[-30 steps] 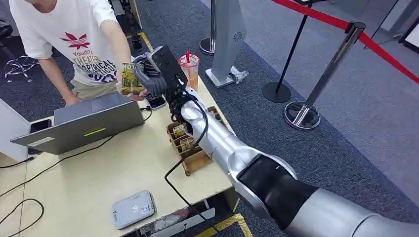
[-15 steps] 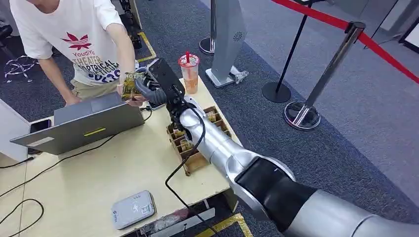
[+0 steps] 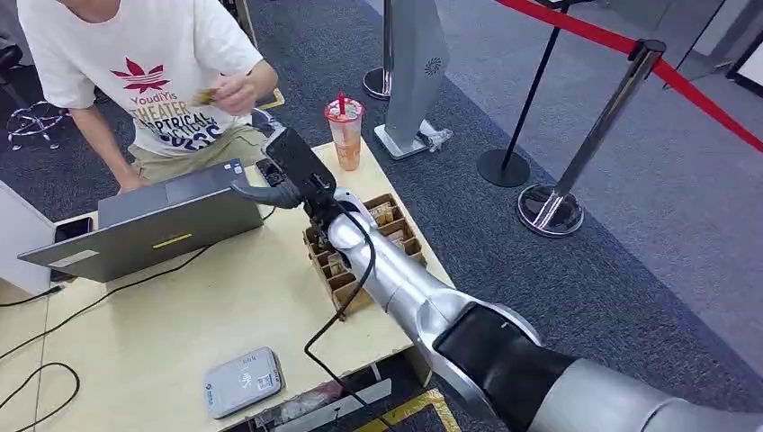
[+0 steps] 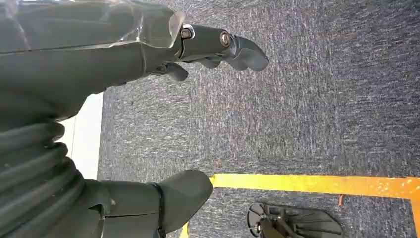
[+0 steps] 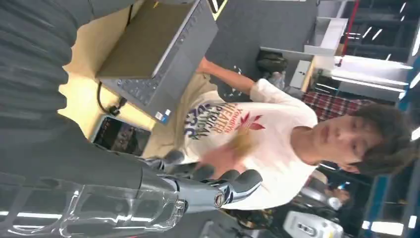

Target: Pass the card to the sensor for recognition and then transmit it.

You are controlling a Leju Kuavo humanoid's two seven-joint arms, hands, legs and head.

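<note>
While the right hand (image 3: 270, 191) hangs over the table's (image 3: 225, 306) far edge, you see its fingers spread, gripping nothing. The card (image 3: 209, 94) sits in the person's hand (image 3: 236, 93), at 11 o'clock from it, well apart. Sensor (image 3: 241, 381) lies at the near edge. Left hand (image 4: 163, 54) hangs over carpet, fingers apart, empty.

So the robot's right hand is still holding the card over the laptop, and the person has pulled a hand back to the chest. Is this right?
Not quite. In the head view the right hand is over the laptop but holds nothing; its fingers are apart. The card is in the person's hand, which is indeed drawn back to the chest.
</note>
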